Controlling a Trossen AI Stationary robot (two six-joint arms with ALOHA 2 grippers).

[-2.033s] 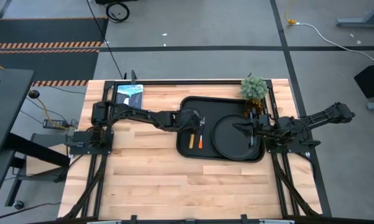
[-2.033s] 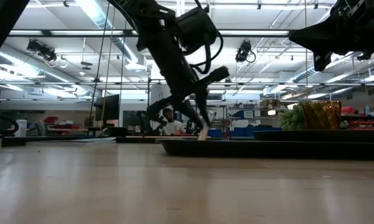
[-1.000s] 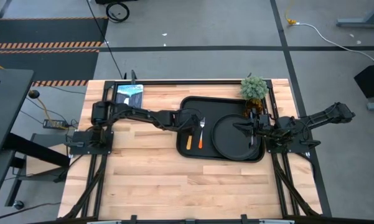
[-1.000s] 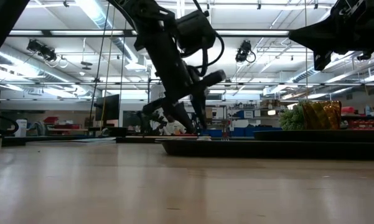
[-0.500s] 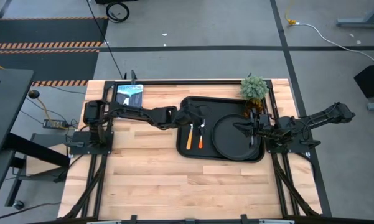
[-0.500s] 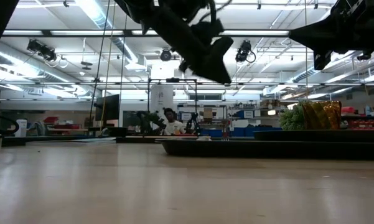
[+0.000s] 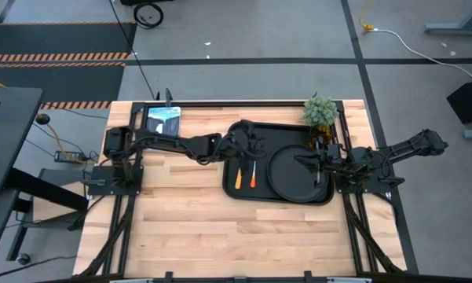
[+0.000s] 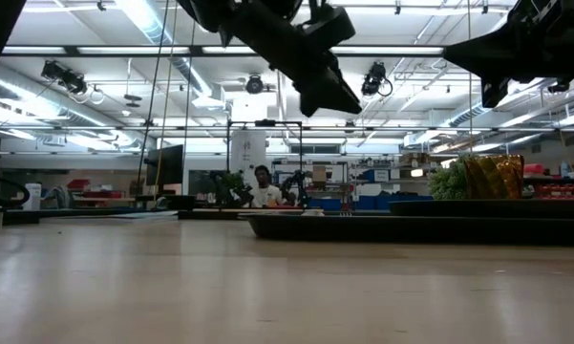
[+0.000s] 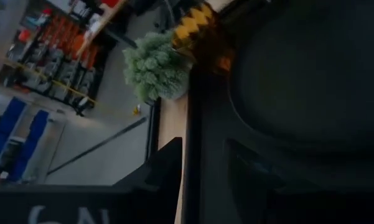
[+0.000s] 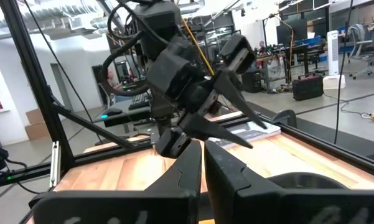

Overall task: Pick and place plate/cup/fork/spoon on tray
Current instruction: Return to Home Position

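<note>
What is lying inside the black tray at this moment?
In the tray: the plate on its right half, the fork and the spoon side by side on its left. The left pincer covers their top ends, and the right pincer covers some of the plate.

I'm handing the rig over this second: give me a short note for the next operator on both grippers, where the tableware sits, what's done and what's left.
Left gripper: lifted over the tray's left part, fingers apart, holding nothing.
Right gripper: parked over the plate's right side, fingers nearly together, nothing seen in them.
Tray: at the table's right centre.
Plate: lying in the tray's right half.
Fork and spoon: lying side by side in the tray's left part, handles toward the front edge.
Cup: near the tray's far right corner by the potted plant; whether inside the rim is unclear.
Done: plate, fork, spoon. Left: confirm the cup.
</note>
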